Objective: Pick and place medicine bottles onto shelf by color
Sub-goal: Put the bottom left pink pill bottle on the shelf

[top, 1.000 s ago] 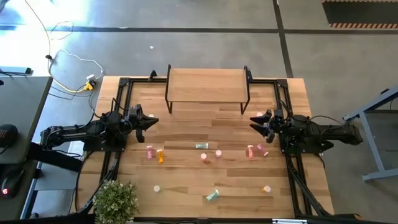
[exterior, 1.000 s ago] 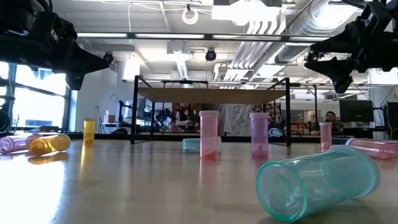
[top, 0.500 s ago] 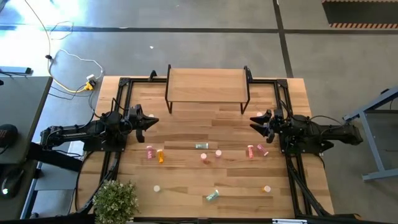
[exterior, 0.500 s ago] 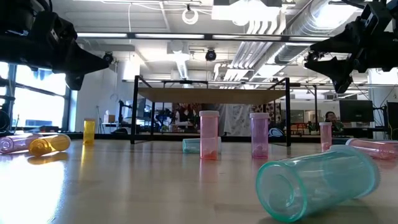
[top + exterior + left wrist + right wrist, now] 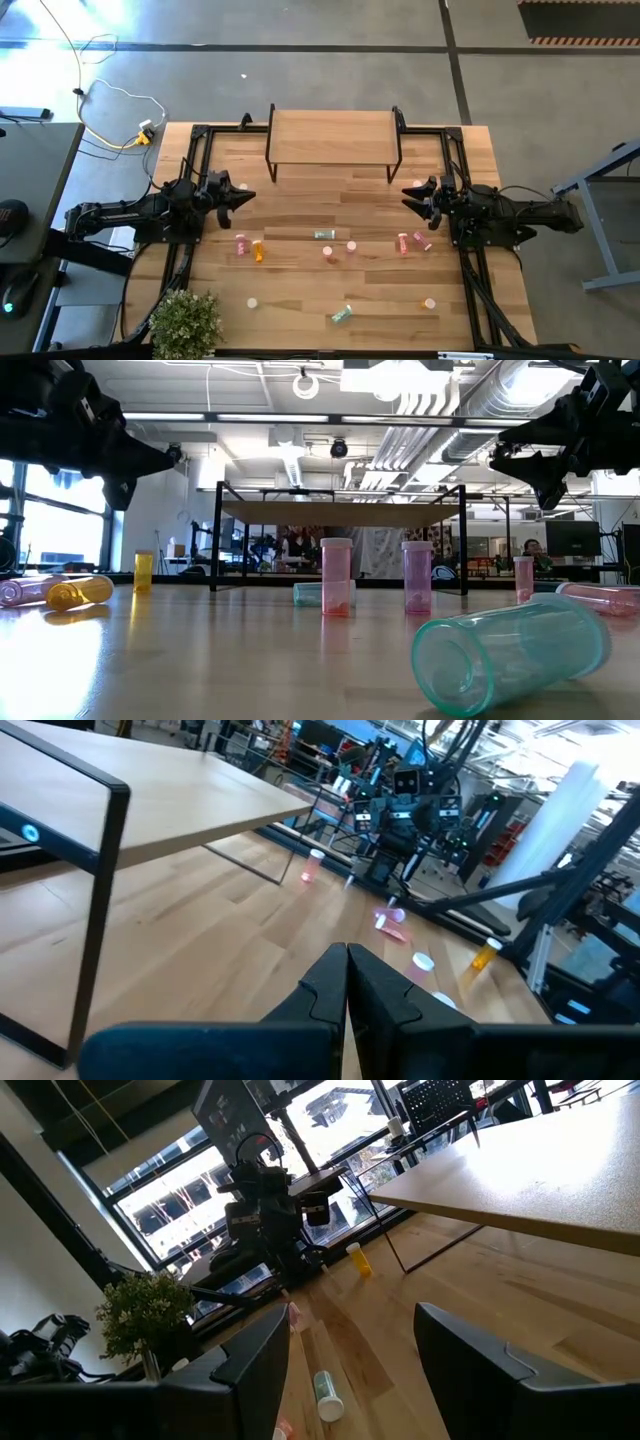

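Scattered across the table: pink, orange and teal medicine bottles [image 5: 326, 235], some standing, some lying; shelf [image 5: 333, 137] sitting bare behind.

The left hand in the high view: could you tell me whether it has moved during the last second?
No. The left hand sits at the same spot beside the shelf's front-left leg as before, raised above the table with fingers shut.

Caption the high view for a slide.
Both grippers, left shut and right open, hover before the empty shelf; bottles scattered.
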